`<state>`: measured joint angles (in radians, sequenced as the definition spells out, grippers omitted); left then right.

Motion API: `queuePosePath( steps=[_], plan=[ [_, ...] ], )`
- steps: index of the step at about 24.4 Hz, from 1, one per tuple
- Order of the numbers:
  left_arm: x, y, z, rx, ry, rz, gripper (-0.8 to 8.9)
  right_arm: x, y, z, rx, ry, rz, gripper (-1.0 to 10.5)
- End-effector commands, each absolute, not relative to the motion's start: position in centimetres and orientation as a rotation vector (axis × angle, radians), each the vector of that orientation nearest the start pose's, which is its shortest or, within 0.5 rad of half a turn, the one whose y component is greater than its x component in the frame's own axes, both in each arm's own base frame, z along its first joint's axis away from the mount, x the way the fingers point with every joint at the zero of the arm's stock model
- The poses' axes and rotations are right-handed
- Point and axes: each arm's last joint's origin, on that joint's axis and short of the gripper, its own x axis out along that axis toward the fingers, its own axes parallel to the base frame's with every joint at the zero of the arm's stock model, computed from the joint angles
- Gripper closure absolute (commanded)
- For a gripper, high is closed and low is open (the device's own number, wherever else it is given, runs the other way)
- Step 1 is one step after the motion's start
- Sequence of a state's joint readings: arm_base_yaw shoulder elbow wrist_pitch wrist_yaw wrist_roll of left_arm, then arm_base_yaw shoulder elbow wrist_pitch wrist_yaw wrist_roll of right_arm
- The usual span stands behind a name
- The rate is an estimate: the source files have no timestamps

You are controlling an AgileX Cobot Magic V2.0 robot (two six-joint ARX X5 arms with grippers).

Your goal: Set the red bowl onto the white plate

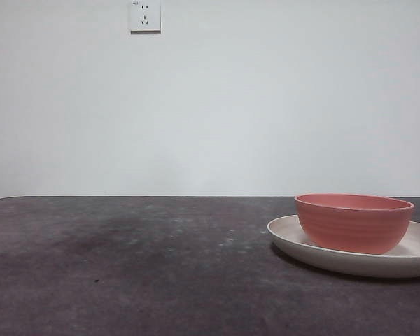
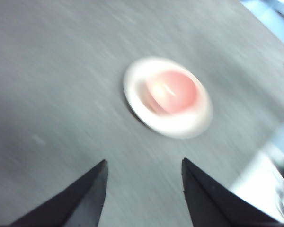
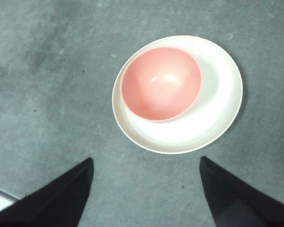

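Observation:
The red bowl stands upright on the white plate at the right of the front view. The bowl sits off-centre on the plate in the right wrist view. My right gripper is open and empty, high above the table and apart from the plate. My left gripper is open and empty, also raised, with the bowl on the plate farther off; this view is blurred. Neither gripper shows in the front view.
The dark grey table top runs from the front edge to a white wall with a power socket. The table's edge shows at the corner of the left wrist view.

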<state>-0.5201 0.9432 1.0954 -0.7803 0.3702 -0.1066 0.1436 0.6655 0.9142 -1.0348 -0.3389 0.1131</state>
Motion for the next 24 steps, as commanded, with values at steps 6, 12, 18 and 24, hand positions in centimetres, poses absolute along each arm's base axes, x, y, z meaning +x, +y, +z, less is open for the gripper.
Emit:
queuePosePath(
  steps=[6,12,18,24],
  plan=[
    [13.5,-9.8,32.8,-0.051,0.750,-1.096,5.65,9.9,2.5,32.1,0.221,0.828,0.435,5.9],
    [13.5,-9.8,32.8,-0.044,0.745,-1.100,5.65,11.2,2.4,31.4,0.231,0.806,0.367,5.9],
    [13.5,-9.8,32.7,-0.029,0.737,-1.106,5.65,15.0,1.4,28.5,0.283,0.854,0.275,5.9],
    [13.5,-9.8,32.7,-0.029,0.736,-1.106,5.65,19.0,-0.1,26.5,0.363,0.901,0.261,5.9]
  ],
)
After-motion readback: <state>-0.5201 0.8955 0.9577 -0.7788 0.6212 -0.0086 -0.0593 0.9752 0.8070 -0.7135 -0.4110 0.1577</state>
